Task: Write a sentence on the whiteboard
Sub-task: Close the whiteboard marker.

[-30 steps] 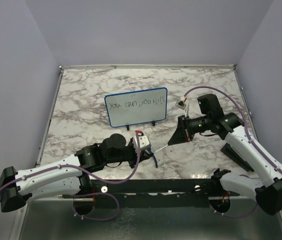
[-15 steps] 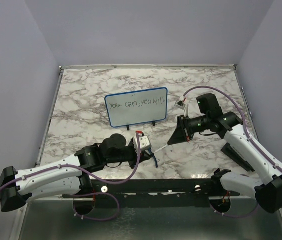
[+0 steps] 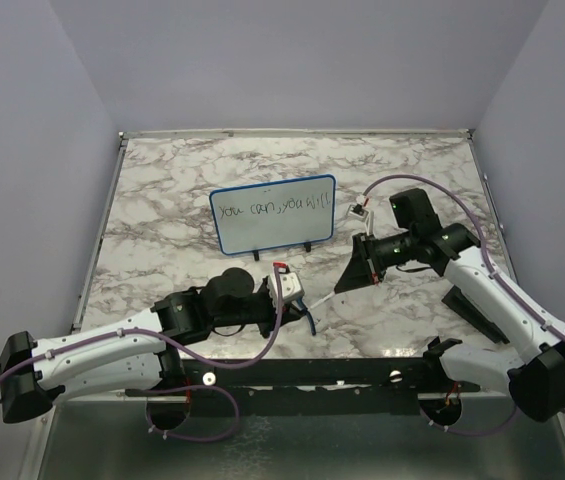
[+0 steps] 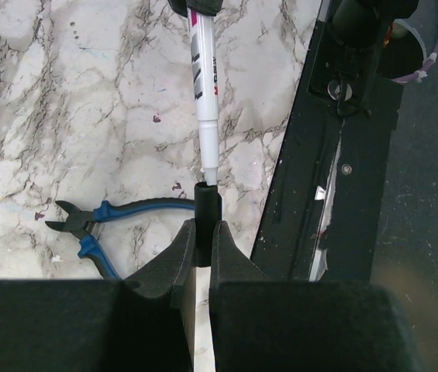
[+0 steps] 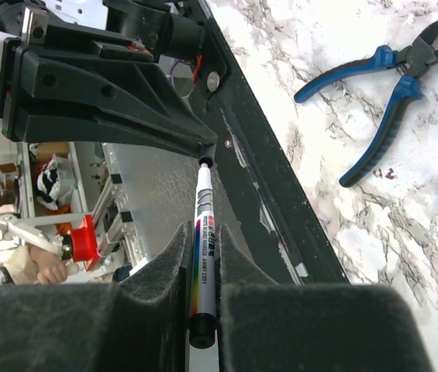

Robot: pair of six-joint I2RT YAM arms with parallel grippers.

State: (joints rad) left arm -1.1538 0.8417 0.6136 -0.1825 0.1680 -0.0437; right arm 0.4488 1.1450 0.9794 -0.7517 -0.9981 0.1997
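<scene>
My left gripper: pinched on black cap, with the marker tip at its mouth. My right gripper: clamped on marker barrel. At 11 o'clock of both, well apart: whiteboard, bearing sentence.

The whiteboard stands behind the marker — pliers lie seemingly left of it.

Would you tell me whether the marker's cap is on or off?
Not fully on: the cap, in the left gripper, only meets the marker tip.
</scene>
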